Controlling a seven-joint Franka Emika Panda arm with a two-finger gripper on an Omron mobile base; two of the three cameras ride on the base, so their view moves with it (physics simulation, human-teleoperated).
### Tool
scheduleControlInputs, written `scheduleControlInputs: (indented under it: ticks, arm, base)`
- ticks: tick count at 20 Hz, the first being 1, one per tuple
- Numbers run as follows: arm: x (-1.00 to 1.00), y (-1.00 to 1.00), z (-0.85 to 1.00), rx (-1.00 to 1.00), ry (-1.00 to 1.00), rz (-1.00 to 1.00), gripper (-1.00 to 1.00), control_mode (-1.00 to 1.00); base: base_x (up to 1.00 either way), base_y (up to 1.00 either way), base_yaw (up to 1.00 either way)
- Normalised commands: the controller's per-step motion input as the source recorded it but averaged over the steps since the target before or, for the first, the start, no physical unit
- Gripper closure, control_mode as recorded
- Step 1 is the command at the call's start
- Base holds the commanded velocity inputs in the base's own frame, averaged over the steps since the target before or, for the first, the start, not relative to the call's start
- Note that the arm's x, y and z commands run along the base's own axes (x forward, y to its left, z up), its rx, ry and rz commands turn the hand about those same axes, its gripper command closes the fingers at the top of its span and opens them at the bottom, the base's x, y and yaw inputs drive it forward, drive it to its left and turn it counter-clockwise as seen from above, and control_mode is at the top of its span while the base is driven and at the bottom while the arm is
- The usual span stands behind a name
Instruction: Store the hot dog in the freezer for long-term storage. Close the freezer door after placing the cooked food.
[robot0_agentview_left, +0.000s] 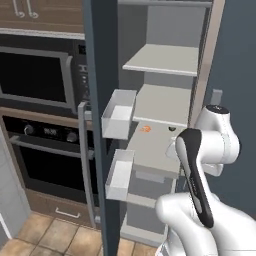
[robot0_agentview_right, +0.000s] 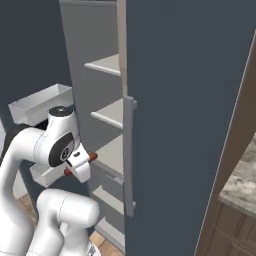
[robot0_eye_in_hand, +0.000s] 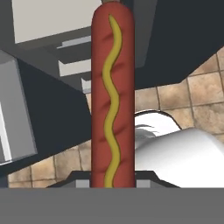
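Hot dog (robot0_eye_in_hand: 111, 96) with its yellow squiggle is sitting clamped in your gripper (robot0_agentview_right: 79, 165), just in front of the open freezer (robot0_agentview_left: 165, 105) and its grey shelves.

Home kitchen, rendered. Built-in black microwave (robot0_agentview_left: 35, 75) stacked over black oven (robot0_agentview_left: 47, 155), wood cabinets (robot0_agentview_left: 42, 15) above (grey handles). Tall slate-blue freezer (robot0_agentview_left: 165, 105) open, door (robot0_agentview_left: 102, 125) with white bins (robot0_agentview_left: 120, 114). Tan tile floor (robot0_agentview_left: 45, 235); probably a stone-topped counter (robot0_agentview_right: 242, 187) at right.
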Motion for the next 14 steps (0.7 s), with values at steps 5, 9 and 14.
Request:
scheduleControlInputs:
  ticks: [5,9,14]
  arm:
    - [0.00,0.00,0.00,0.00,0.00,0.00,1.00,1.00]
    - [0.00,0.00,0.00,0.00,0.00,0.00,1.00,1.00]
    - [0.00,0.00,0.00,0.00,0.00,0.00,1.00,1.00]
  base:
    - [0.27,0.34,-0.10]
    - [0.47,0.07,0.00]
    - [0.66,0.00,0.05]
